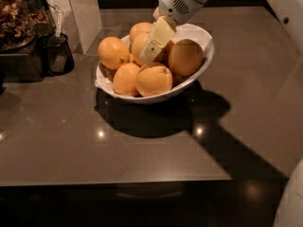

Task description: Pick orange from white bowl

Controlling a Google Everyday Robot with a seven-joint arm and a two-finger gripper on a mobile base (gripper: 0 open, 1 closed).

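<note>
The white bowl (201, 34) stands on the grey counter, at the middle back, and holds several oranges. One orange (185, 56) lies at the right of the bowl, one (113, 52) at the left, and two (154, 79) at the front. My gripper (152, 48) comes down from the upper right on its white arm (182, 1). Its cream tip lies against a middle orange (140, 45) and partly hides it. Another orange (140, 29) shows behind it.
A small dark mesh cup (57, 56) stands left of the bowl. A white upright panel (83, 11) and a dark tray of brown bits (19, 20) are at the back left. The counter's front edge (118, 179) runs across the lower part. A white robot part (291, 202) is at the bottom right.
</note>
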